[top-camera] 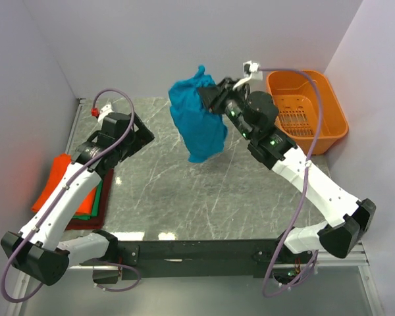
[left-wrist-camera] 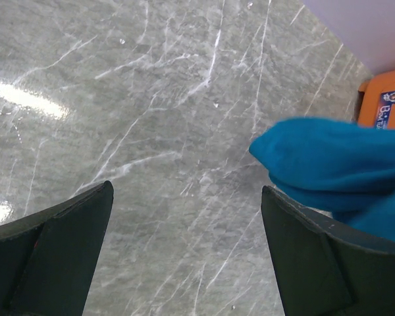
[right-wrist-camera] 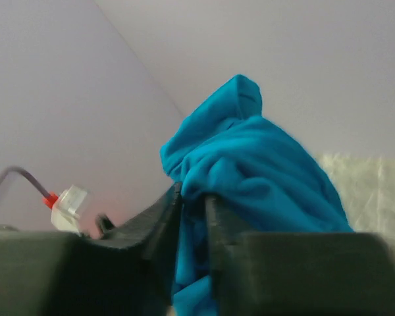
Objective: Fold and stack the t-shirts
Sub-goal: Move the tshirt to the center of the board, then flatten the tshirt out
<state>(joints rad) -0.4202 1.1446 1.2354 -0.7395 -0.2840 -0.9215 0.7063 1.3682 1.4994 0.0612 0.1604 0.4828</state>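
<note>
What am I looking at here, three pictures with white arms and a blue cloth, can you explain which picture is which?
These are two robot arms bolted to the near edge of a marble-patterned table, meant to fold and stack t-shirts. The overhead picture looks down on both. The other two come from small cameras on each wrist, so the dark shapes at the bottom are that arm's own fingers. The right gripper pinches a bunched teal t-shirt that hangs above the table; in the right wrist view its fingers stand close together on the cloth. The left gripper is open and holds nothing. A stack of folded shirts lies at the left, an orange basket at the far right.
</note>
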